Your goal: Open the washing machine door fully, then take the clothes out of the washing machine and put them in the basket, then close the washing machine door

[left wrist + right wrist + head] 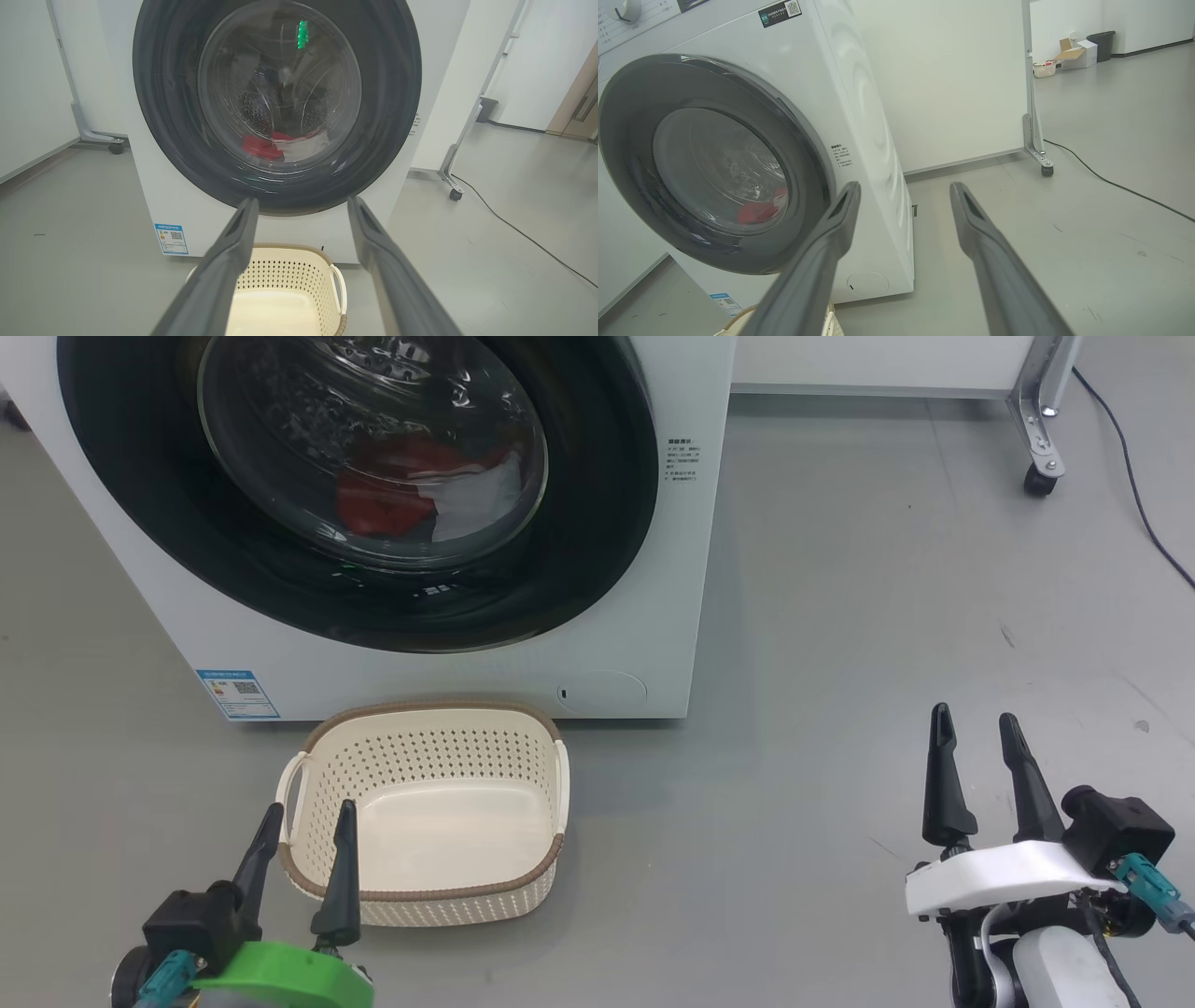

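I get bright, even light from overhead in all views. The smooth grey floor (840, 616) carries only faint, soft shadows, the clearest beside the small cream perforated plastic basket (429, 709). The big round door with its glossy black rim (607, 523) shows pale streaks and reflections across its glass, with a green glint (302, 33) in the left wrist view. There the left gripper (301, 205) has fingers (219, 280) that blur near the lens. In the right wrist view the edges of the white washing machine (868, 116) bow.

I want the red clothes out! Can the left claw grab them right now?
Probably not yet: the washing machine door is shut, its glass between the open left claw and the clothes.
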### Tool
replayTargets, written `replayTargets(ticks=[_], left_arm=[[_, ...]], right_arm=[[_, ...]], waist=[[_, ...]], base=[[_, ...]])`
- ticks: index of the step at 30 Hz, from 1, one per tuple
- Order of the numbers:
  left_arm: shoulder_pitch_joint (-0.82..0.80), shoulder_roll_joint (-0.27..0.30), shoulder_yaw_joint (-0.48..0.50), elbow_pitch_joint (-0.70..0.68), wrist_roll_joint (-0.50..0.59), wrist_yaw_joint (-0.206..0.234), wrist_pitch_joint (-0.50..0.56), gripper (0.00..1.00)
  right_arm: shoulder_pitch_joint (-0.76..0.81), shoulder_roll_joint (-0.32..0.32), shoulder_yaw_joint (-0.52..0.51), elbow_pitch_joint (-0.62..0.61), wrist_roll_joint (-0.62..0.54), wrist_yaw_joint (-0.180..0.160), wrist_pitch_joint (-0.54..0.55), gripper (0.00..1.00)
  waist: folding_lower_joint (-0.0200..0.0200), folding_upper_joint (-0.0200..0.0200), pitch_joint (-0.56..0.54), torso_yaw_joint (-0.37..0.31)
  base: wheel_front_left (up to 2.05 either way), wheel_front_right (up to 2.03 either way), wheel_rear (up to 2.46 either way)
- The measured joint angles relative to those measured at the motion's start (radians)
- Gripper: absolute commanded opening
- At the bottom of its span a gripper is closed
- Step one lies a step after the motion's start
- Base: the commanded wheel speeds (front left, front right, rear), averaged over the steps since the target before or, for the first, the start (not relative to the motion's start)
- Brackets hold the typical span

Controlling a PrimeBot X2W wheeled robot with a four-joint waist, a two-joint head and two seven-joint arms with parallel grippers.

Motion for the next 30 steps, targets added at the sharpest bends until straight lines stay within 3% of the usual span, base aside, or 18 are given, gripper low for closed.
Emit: replayTargets(ticks=[17,30], left_arm=[[0.0,-0.004,-0.015,0.121,0.016,0.027,-0.001,1.0],[-0.001,-0.017,-0.012,0.153,0.021,0.027,-0.001,1.0]], right_arm=[[-0.002,-0.016,0.032,0.086,-0.072,-0.047,0.019,1.0],[-0.007,-0.013,0.04,0.117,-0.079,-0.047,0.019,1.0]], waist=[[0.0,0.0,-0.002,-0.001],[0.0,0.0,-0.018,-0.002]], base=[[0.0,0.0,0.0],[0.0,0.0,0.0]])
